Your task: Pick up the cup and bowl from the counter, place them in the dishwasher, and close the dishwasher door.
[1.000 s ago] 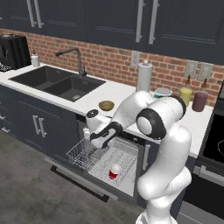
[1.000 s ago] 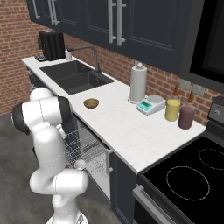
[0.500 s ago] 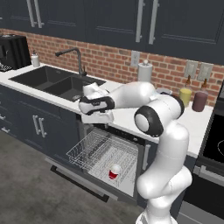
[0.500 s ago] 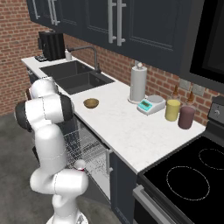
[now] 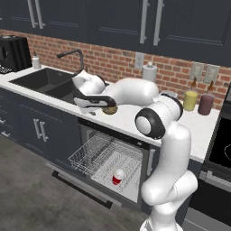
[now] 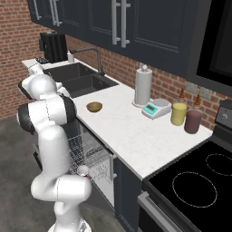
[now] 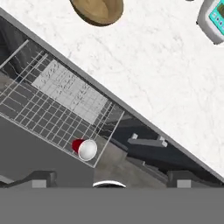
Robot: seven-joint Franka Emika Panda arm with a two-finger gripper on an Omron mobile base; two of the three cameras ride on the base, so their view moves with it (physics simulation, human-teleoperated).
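Tool (image 5: 92,109) open above counter (image 5: 131,127) edge, beside bowl (image 5: 109,109).

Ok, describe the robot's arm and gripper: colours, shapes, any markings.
The arm is glossy white, built of rounded, bulbous segments linked by dark grey-black joint rings, the largest at the elbow. No cables or markings show. The gripper has a white hand ending in a dark bar; its two small fingertips look dark grey and blocky.
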